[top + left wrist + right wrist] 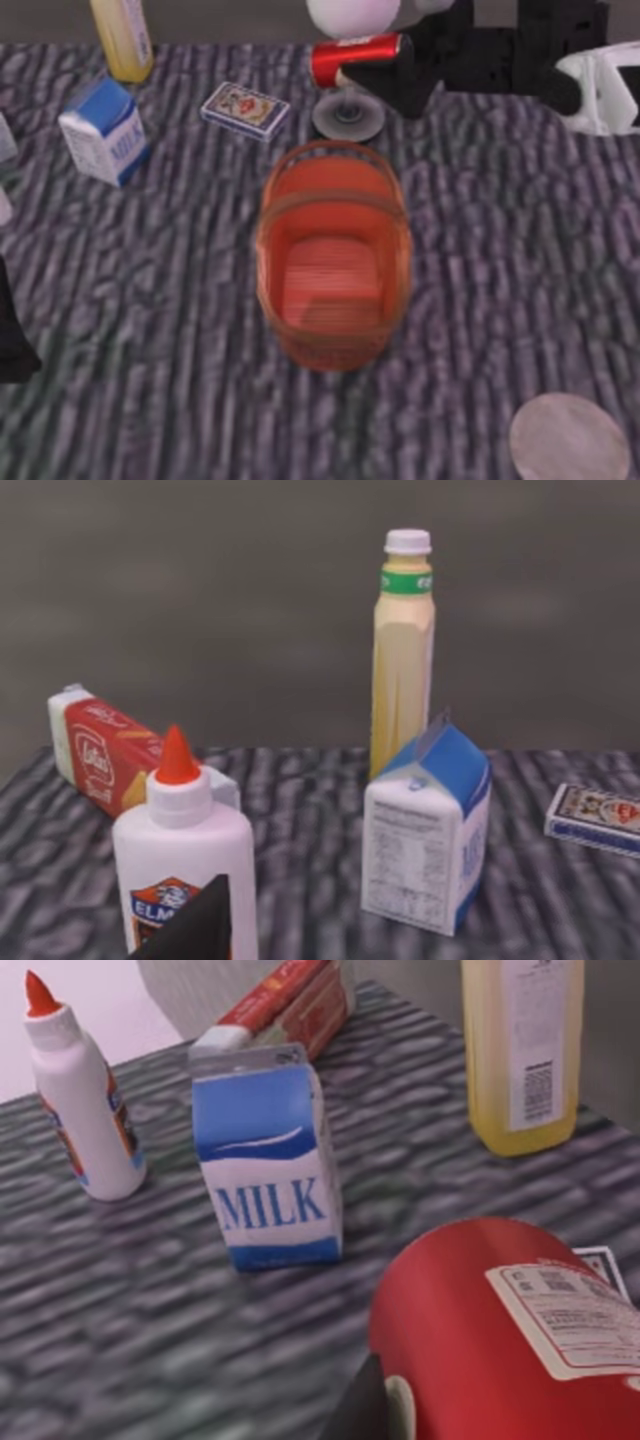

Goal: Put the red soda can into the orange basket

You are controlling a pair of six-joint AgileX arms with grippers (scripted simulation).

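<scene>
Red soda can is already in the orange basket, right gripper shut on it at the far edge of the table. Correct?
Not quite. The red soda can is in the right gripper beyond the orange basket, not inside it; the top view shows the basket empty. The rest holds.

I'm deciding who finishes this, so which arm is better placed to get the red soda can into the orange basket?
Right. The right pincer is at the red soda can, lying on its side beyond the orange basket at the table's far edge. The left arm sits at the table's left edge, farther from the can.
</scene>
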